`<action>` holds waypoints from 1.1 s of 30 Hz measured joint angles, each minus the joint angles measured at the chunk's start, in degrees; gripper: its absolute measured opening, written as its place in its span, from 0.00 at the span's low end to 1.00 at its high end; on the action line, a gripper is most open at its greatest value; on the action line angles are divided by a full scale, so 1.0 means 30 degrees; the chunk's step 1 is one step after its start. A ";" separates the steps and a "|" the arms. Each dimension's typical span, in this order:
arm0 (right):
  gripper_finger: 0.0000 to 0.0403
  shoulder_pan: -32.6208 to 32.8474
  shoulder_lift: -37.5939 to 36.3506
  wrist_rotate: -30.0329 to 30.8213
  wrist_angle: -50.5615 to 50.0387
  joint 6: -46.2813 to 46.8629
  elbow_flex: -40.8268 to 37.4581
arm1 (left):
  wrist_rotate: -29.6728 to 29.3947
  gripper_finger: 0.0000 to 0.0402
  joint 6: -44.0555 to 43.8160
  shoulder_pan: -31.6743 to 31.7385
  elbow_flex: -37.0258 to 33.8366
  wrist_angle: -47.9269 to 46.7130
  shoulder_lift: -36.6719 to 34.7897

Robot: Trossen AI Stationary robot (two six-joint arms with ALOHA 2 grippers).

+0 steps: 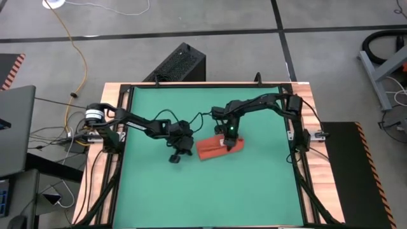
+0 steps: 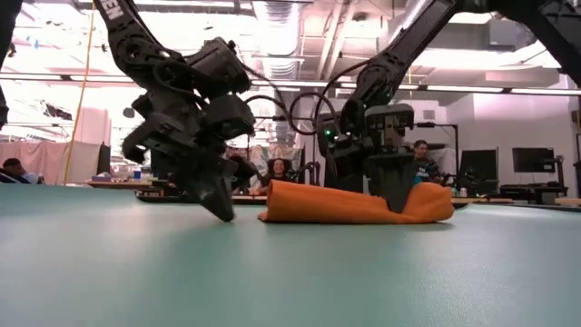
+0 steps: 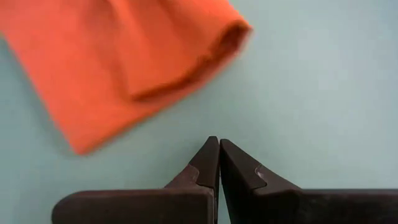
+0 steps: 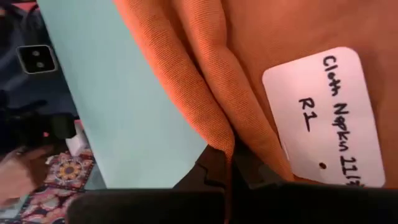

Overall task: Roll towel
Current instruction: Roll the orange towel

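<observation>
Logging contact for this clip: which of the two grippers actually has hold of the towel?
The right gripper: it is shut on a fold of the towel. The left gripper is shut on nothing, tips at the mat beside the cloth.

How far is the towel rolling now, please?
Done: the towel is folded into a narrow strip on the green mat. In hand: the right gripper pinches a fold. The left gripper is shut, beside the towel. Left: no tight roll shows yet.
</observation>
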 joint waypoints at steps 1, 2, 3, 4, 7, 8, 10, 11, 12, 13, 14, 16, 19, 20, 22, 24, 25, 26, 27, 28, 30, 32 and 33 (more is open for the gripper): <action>0.02 -0.0036 0.0083 -0.0104 0.0068 -0.0037 0.0003 | -0.0054 0.00 -0.0078 -0.0196 -0.0007 -0.0189 -0.0230; 0.02 -0.0104 0.0120 -0.0285 0.0032 -0.0037 -0.0003 | -0.0186 0.00 -0.0094 -0.0422 -0.0020 -0.0444 -0.0506; 0.02 -0.0188 0.0131 -0.0475 -0.0090 -0.0057 0.0003 | -0.0596 0.00 -0.0082 -0.0729 -0.0034 -0.0581 -0.0820; 0.02 -0.0255 0.0131 -0.0510 -0.0176 -0.0099 -0.0003 | -0.1161 0.00 -0.0063 -0.1070 -0.0036 -0.0537 -0.1191; 0.02 -0.0594 0.0138 -0.1433 -0.0319 -0.0402 -0.0004 | -0.3327 0.00 0.0834 -0.2190 -0.0036 0.0294 -0.2523; 0.02 -0.0689 0.0146 -0.1853 -0.0319 -0.0459 -0.0011 | -0.4195 0.00 0.1249 -0.2572 -0.0034 0.1022 -0.2792; 0.02 -0.0962 0.0166 -0.2737 -0.0360 -0.0597 -0.0024 | -0.5806 0.00 0.2272 -0.3350 -0.0022 0.2392 -0.3051; 0.02 -0.1096 0.0180 -0.3221 -0.0403 -0.0607 -0.0032 | -0.6508 0.00 0.2859 -0.3669 -0.0022 0.3091 -0.3066; 0.02 -0.1226 0.0189 -0.3467 -0.0453 -0.0588 -0.0036 | -0.7170 0.00 0.3505 -0.3968 -0.0022 0.3705 -0.3059; 0.02 -0.1346 0.0189 -0.3572 -0.0485 -0.0594 -0.0043 | -0.7675 0.00 0.4154 -0.4228 -0.0011 0.3963 -0.3005; 0.02 -0.1460 0.0189 -0.3633 -0.0564 -0.0605 -0.0044 | -0.8180 0.00 0.4770 -0.4433 0.0044 0.4163 -0.2826; 0.02 -0.1584 0.0197 -0.3938 -0.0698 -0.0598 -0.0047 | -0.9293 0.00 0.5876 -0.4792 0.0249 0.3908 -0.2366; 0.02 -0.1816 0.0211 -0.4451 -0.0885 -0.0640 -0.0054 | -1.0408 0.00 0.7039 -0.4878 0.0529 0.3752 -0.1734; 0.02 -0.1821 0.0211 -0.4468 -0.0969 -0.0649 -0.0054 | -1.0384 0.00 0.7249 -0.4770 0.0697 0.3757 -0.1577; 0.02 -0.1806 0.0211 -0.4455 -0.1157 -0.0674 -0.0054 | -1.0368 0.00 0.7442 -0.4606 0.0916 0.3381 -0.1414; 0.02 -0.1770 0.0312 -0.4455 -0.1193 -0.0520 -0.0039 | -1.0563 0.00 0.7771 -0.4577 0.1267 0.3514 -0.1208; 0.02 -0.1770 0.0403 -0.4462 -0.1186 -0.0414 -0.0028 | -1.0600 0.00 0.7996 -0.4596 0.1356 0.3389 -0.1210; 0.02 -0.1771 0.0528 -0.4469 -0.1206 -0.0337 0.0004 | -1.0612 0.00 0.8196 -0.4600 0.1528 0.3341 -0.1223; 0.02 -0.1784 0.0628 -0.4475 -0.1272 -0.0171 0.0004 | -1.0569 0.00 0.8458 -0.4613 0.1739 0.3415 -0.1223; 0.02 -0.1778 0.0850 -0.4531 -0.1267 0.0057 0.0070 | -1.0518 0.00 0.8732 -0.4581 0.1854 0.3442 -0.1229; 0.02 -0.1803 0.1183 -0.4705 -0.1488 0.0199 0.0193 | -1.0520 0.00 0.9211 -0.4434 0.2021 0.3150 -0.1267; 0.02 -0.1817 0.1555 -0.4768 -0.1659 0.0200 0.0369 | -1.0529 0.00 0.9314 -0.4293 0.2047 0.3041 -0.1259; 0.02 -0.1821 0.1667 -0.4819 -0.1750 0.0192 0.0438 | -1.0527 0.00 0.9316 -0.4210 0.2047 0.3011 -0.1259</action>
